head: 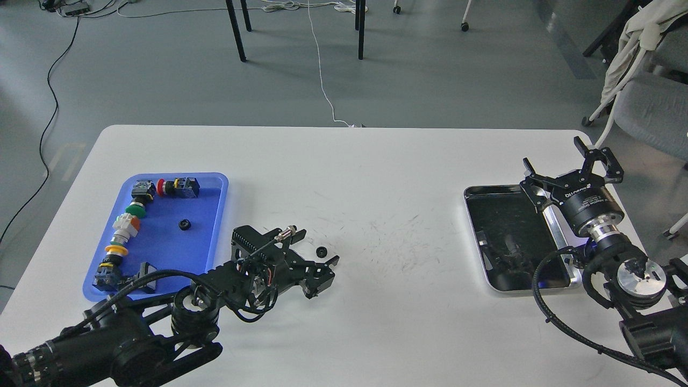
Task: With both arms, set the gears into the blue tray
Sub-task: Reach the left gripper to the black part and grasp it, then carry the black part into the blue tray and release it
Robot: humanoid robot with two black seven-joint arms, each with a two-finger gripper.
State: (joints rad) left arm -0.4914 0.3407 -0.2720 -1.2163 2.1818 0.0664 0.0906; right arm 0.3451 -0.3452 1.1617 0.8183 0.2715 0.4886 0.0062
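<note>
One small black gear [185, 224] lies in the middle of the blue tray [161, 252] at the left. A second gear [321, 251] lies on the white table to the right of that tray. My left gripper [322, 274] is low over the table just in front of this gear. It is open, its lower fingertip close beside the gear, and nothing is held. My right gripper [561, 164] stands open and empty above the far right edge of the silver tray.
Push-button switches [126, 228] and black blocks line the blue tray's left and far sides. The silver tray [468, 194] with a dark reflective bottom sits at the right. The table top [398, 161] is scuffed between the trays. Chairs stand beyond the right edge.
</note>
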